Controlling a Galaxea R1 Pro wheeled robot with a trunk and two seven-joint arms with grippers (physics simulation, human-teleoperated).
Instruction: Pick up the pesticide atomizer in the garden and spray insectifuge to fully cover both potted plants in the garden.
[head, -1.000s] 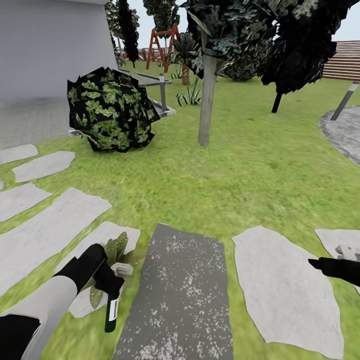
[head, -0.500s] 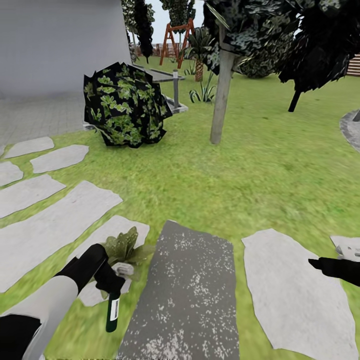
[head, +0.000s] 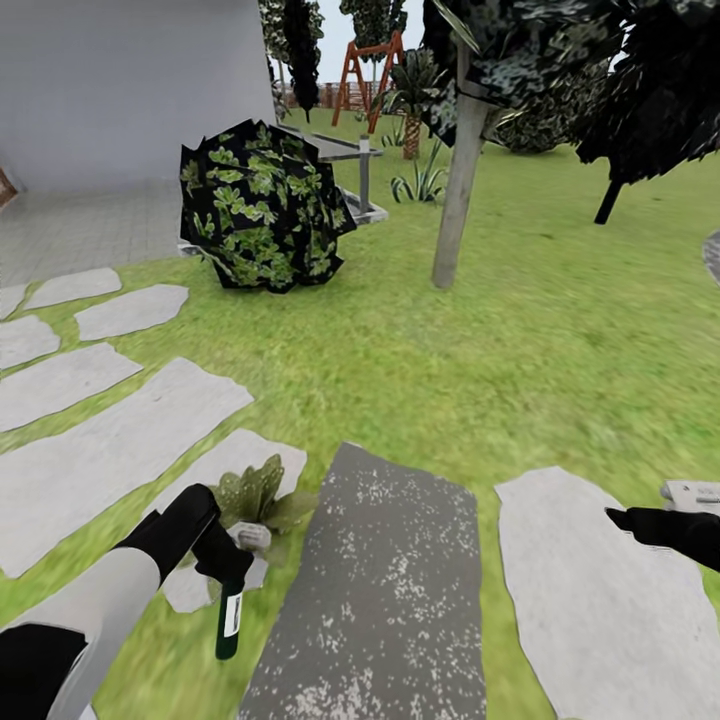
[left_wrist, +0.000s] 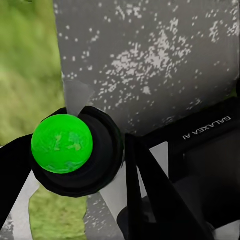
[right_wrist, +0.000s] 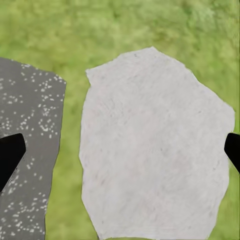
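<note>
Both views match earlier: left end effector (head: 222, 562) still grips the pesticide atomizer (head: 230, 622); right end effector (right_wrist: 120, 150) spread.

One piece of lettering can be read: in the left wrist view, pale capitals spelling "GALAXEA AI" (left_wrist: 206, 128) stand on the dark housing of the left gripper (left_wrist: 150, 190), printed so that they appear upside down and slightly slanted in that picture. In the head view the pesticide atomizer (head: 230, 625) carries a white label (head: 232, 617) on its dark body, but whatever is printed on it is too small and blurred to make out.
</note>
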